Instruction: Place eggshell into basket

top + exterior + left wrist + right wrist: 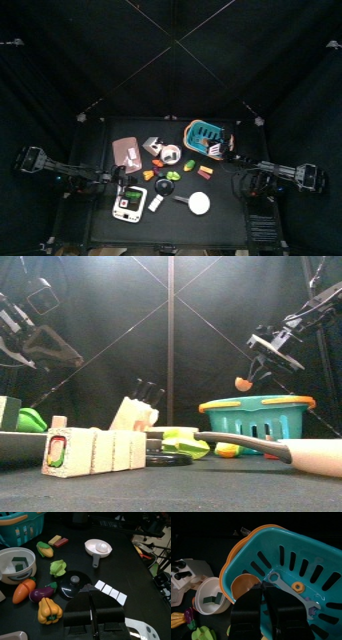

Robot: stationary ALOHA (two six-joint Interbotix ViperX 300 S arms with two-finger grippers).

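A white toy frying pan (287, 449) fills the front view's foreground, while behind it a small orange eggshell half (243, 383) is seen pinched in the right gripper (249, 374), held in the air above the teal basket (258, 416). The shell is judged light, thin, rigid and easily crushed, best held gently by its rim. The left gripper's (93, 619) jaws appear closed on nothing.

Teal basket (258, 417), orange rim; tan eggshell (243, 383); black table (133, 577).
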